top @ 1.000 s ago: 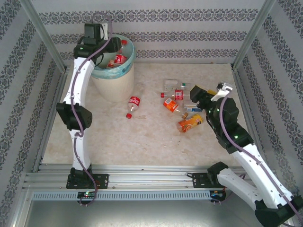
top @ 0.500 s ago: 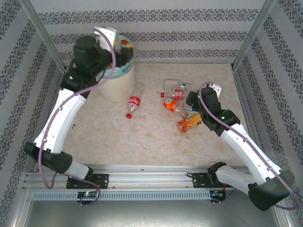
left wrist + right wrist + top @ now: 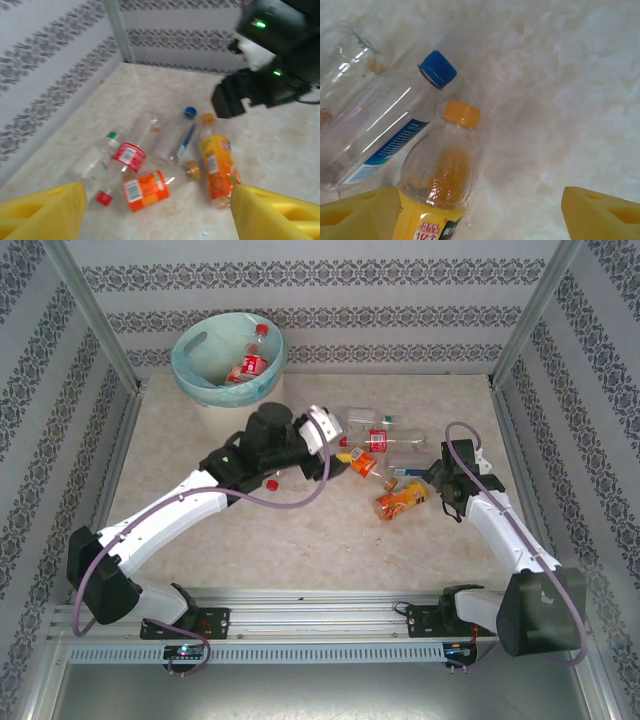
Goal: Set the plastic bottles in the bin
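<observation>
At the far left, against the back wall: the round cream bin [image 3: 186,370], teal liner folded over its rim. Inside it, a red-labelled bottle [image 3: 250,362] with a red cap, lying tilted.

Just near of the bin: the left arm [image 3: 180,505], stretched rightward across the pale table [image 3: 300,540], with a loose-looking red cap [image 3: 270,482] showing at its near edge. Cannot tell what that cap belongs to.

At the arm's tip: the left gripper [image 3: 336,457], at the left edge of a cluster of bottles, jaws spread wide and holding nothing. In the left wrist view, yellow fingers [image 3: 45,210] at both lower corners, apart from the bottles lying ahead.

Right of centre, five bottles lying on their sides on the table, outside the bin:
- farthest, a clear green-capped bottle [image 3: 362,420]
- just near of it, a clear bottle with a red band [image 3: 378,440]
- next, an orange-labelled bottle [image 3: 362,462]
- to the right, a clear blue-capped bottle [image 3: 408,472]
- nearest, a yellow-labelled juice bottle [image 3: 402,500] with an orange cap

Just right of the cluster: the right gripper [image 3: 438,483], jaws also wide apart, clamped on nothing. In the right wrist view, the juice bottle's neck lying between the yellow fingers [image 3: 602,215], close beside one of them. Cannot tell whether touching.
</observation>
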